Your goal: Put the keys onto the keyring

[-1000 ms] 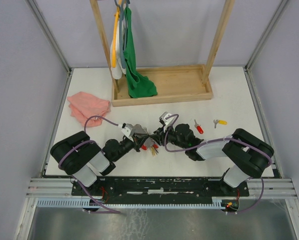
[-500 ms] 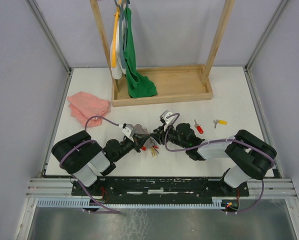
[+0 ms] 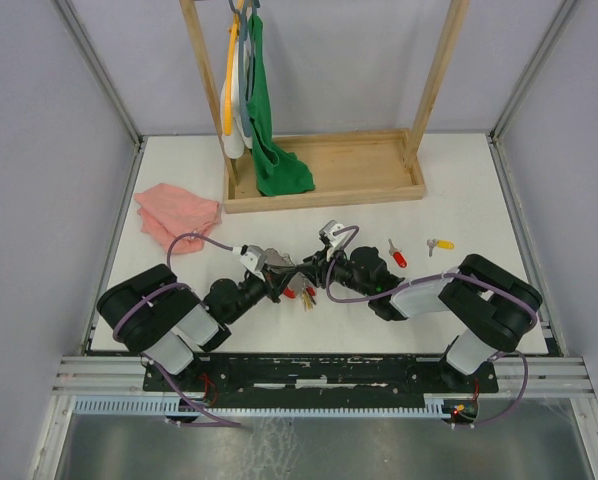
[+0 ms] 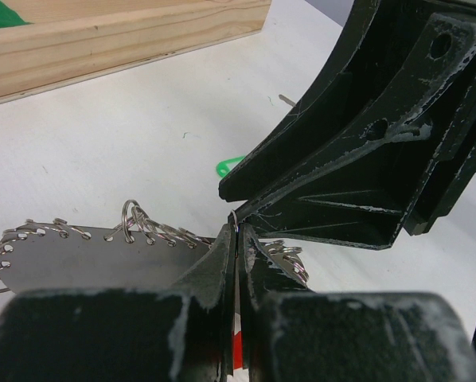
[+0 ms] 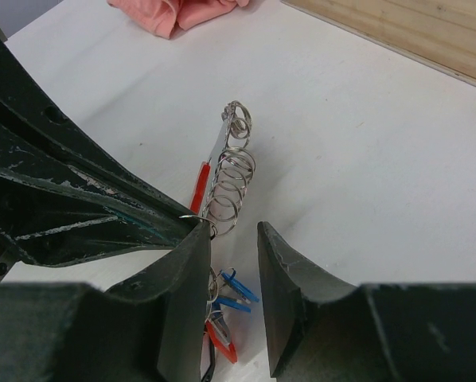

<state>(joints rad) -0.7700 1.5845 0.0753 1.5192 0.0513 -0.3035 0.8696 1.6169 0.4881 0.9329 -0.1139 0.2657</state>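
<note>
My left gripper (image 3: 282,270) (image 4: 236,231) is shut on the keyring (image 4: 103,255), pinching its thin edge; a red part shows low between the jaws. The keyring's grey strip carries several small split rings (image 5: 230,183) beside a red strip (image 5: 200,187). Keys with blue (image 5: 236,288) and red (image 5: 222,342) tags hang under it, seen in the top view as a small bunch (image 3: 305,294). My right gripper (image 3: 314,268) (image 5: 232,239) is open, tip to tip with the left one, its left finger against a ring. A green tag (image 4: 230,167) lies on the table beyond.
A red-tagged key (image 3: 397,256) and a yellow-tagged key (image 3: 441,243) lie on the table to the right. A pink cloth (image 3: 176,212) is at the back left. A wooden stand's base (image 3: 369,165) with a green cloth (image 3: 277,165) stands at the back.
My left wrist has stayed in place. Both grips look the same as before.
</note>
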